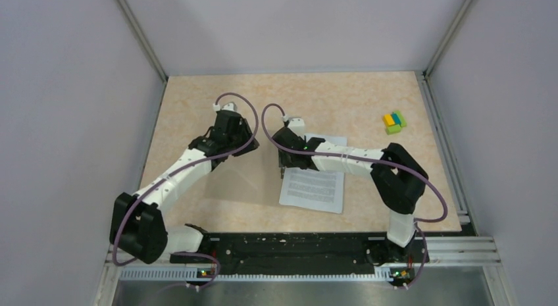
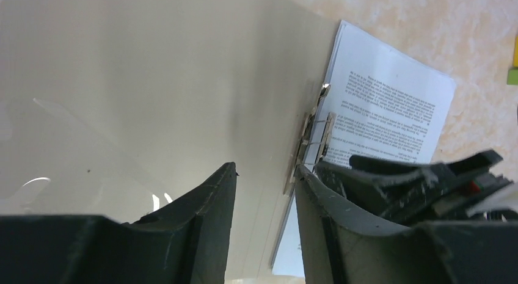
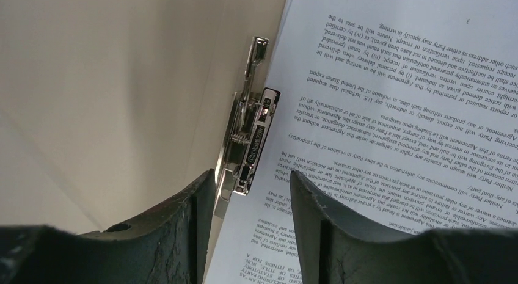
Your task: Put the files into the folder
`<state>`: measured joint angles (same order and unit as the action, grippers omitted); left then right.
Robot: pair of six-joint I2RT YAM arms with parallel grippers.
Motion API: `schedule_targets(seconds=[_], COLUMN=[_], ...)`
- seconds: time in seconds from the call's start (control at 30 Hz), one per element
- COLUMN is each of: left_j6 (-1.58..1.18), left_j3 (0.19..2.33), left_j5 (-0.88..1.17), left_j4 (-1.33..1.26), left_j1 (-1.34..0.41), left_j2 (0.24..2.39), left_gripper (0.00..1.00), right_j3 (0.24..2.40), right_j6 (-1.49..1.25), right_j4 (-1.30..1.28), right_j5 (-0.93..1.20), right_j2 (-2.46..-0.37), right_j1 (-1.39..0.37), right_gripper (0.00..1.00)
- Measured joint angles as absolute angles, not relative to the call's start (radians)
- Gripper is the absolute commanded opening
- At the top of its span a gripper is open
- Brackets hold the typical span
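- Right gripper point(image 3: 251, 180): fingers spread partway, nothing pinched. They straddle the near end of the metal clip point(image 3: 250, 137).
- The clip lies dead ahead of this claw. Its long axis runs away from the fingers, along the inner edge of the folder point(image 3: 122, 70).
- Files point(image 3: 391, 101) sit on the right-finger side of the clip, and their long edge is parallel to it and touching or just under it. I cannot tell if that edge is tucked in.
- Left gripper point(image 2: 266, 174): fingers also apart and holding nothing. It hovers over the bare folder panel point(image 2: 153, 82), with the clip point(image 2: 311, 134) ahead and slightly toward its right finger.
- The right arm is the nearer one to the sheets. In the overhead view its wrist crosses their far half.
- Files point(image 1: 314, 187): a thin white stack, flat on the table, printed with dense small black text, corners square, no curl showing.
- Folder: pale tan, lying open and flat, close in colour to the tabletop and hard to pick out from above.
- Judgement: the next move turns on the paper edge meeting the clip line squarely.
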<state>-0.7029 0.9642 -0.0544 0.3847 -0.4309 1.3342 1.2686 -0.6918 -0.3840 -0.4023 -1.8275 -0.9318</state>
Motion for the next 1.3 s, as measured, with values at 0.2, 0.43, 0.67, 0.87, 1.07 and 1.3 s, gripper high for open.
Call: schedule_targets(seconds=[0.2,0.43,0.67,0.87,1.07,1.3], left_j6=[-0.672,-0.653,-0.651,-0.652,-0.656,-0.669], left_j3=[0.897,0.873,0.873,0.862,0.861,0.861], left_j5=[-0.057,-0.057,-0.057,-0.054,-0.041,-0.027], left_j4=[0.429,0.448,0.45,0.45,0.449,0.449], left_j1=[-0.424,-0.417,-0.413,-0.413,-0.413,-0.413], left_j2=[1.234,1.186,1.182,1.183,1.192,1.211], left_gripper=[0.46,0.46,0.45,0.45,0.44,0.43], right_j3=[1.307,1.313,1.311,1.311,1.309,1.303], right_j6=[-0.72,-0.737,-0.724,-0.682,-0.661,-0.616], right_j4=[-0.389,-0.388,-0.36,-0.334,-0.318,-0.269], right_j5=[-0.426,-0.424,-0.379,-0.302,-0.262,-0.207], right_j2=[-1.896,-1.924,-1.927,-1.929,-1.94,-1.94], right_j1=[-0.931,-0.921,-0.887,-0.857,-0.845,-0.825], right_gripper=[0.41,0.32,0.22,0.24,0.1,0.0])
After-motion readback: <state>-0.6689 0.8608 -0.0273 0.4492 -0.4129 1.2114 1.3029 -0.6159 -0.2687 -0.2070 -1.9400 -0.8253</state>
